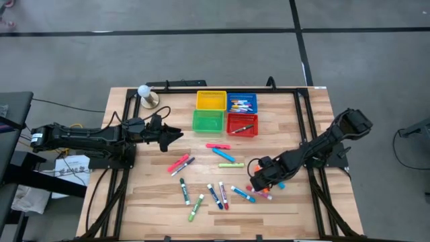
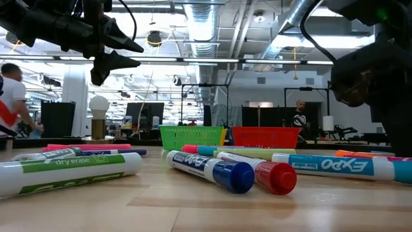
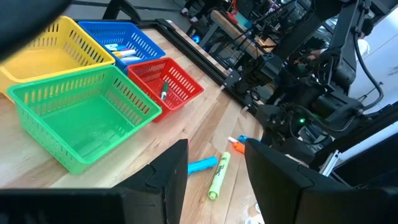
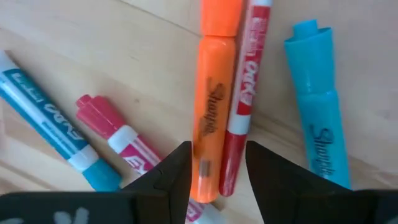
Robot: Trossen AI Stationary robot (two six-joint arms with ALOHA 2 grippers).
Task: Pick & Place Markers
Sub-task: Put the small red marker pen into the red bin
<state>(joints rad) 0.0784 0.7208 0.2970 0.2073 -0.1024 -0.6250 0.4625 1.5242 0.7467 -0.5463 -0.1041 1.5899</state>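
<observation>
1. The right end effector (image 4: 217,171) is lowered over a cluster of markers near the tabletop's (image 1: 154,202) right side, its fingers apart astride an orange marker (image 4: 210,106) and a red marker (image 4: 239,118), both lying flat.
2. A blue marker (image 4: 317,106) is seen just beside them.
3. The left end effector (image 1: 176,135) is held above the tabletop near the green basket (image 1: 207,121), fingers apart and empty.
4. Other markers (image 1: 201,191) are scattered mid-table.
</observation>
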